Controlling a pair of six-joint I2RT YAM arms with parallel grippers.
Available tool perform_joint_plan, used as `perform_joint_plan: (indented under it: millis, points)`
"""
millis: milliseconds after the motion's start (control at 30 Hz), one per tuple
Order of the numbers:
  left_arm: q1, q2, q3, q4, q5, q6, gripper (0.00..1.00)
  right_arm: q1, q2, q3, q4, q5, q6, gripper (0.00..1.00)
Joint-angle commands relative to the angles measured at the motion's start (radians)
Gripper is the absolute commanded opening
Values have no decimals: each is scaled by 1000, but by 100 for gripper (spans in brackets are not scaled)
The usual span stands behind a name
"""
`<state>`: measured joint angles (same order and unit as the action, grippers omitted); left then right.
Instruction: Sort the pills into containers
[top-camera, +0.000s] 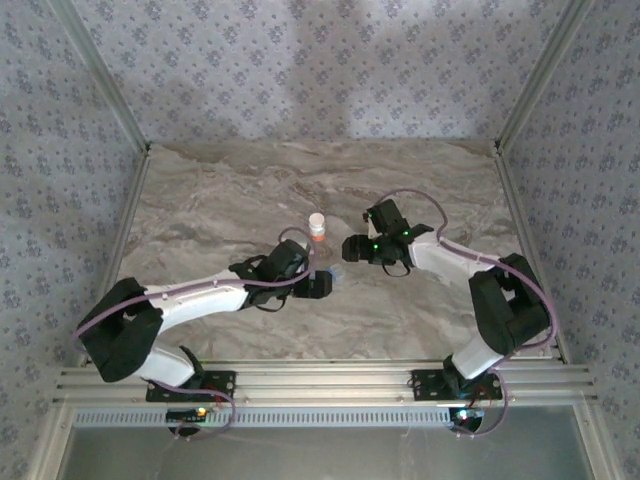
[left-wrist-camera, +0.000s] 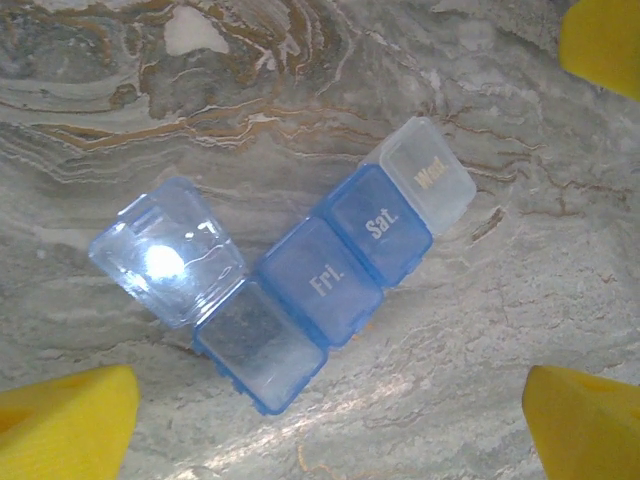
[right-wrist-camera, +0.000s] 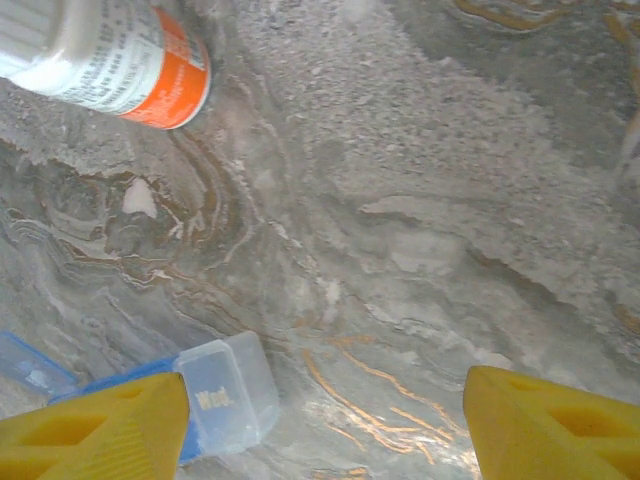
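Your left pincer (left-wrist-camera: 330, 400) hangs right over the pill box (left-wrist-camera: 330, 275), fingers spread wide and gripping nothing. The box lies flat on the surface (left-wrist-camera: 300, 100) between them. In the left wrist view its long axis runs on a slant, from lower left to upper right, so it sits skewed to the line between the two fingers rather than square to it.

Your right pincer (right-wrist-camera: 325, 400) is also released and empty. The "Wed" end (right-wrist-camera: 225, 390) of the box sits just beside one of its fingers, and the white-and-orange bottle (right-wrist-camera: 120, 50) lies ahead of it, well apart from the box.

You have the left arm closer to the box and the right arm closer to the bottle, so my judgement is that the bottle falls to the right.

- **Pill box:** one, with four compartments.
- **Closed compartments:** three, lettered Fri, Sat and Wed.
- **Open compartment:** one, the end compartment (left-wrist-camera: 262, 345), with its lid (left-wrist-camera: 165, 250) flipped back. I cannot tell whether it holds a pill.
- **Bottle:** one.
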<state>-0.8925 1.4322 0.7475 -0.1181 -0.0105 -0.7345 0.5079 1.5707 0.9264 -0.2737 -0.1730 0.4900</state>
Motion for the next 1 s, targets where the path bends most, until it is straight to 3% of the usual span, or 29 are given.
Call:
perform_joint_plan:
  millis: [0, 433, 967]
  points:
    - [-14, 15, -4, 47, 9, -31, 98, -17, -35, -22, -33, -13, -2, 75]
    - [-58, 47, -19, 44, -33, -95, 98, -42, -48, -46, -22, -19, -1, 75]
    - [-59, 136, 48, 70, -18, -63, 98, -74, -108, -78, -40, -22, 0, 76]
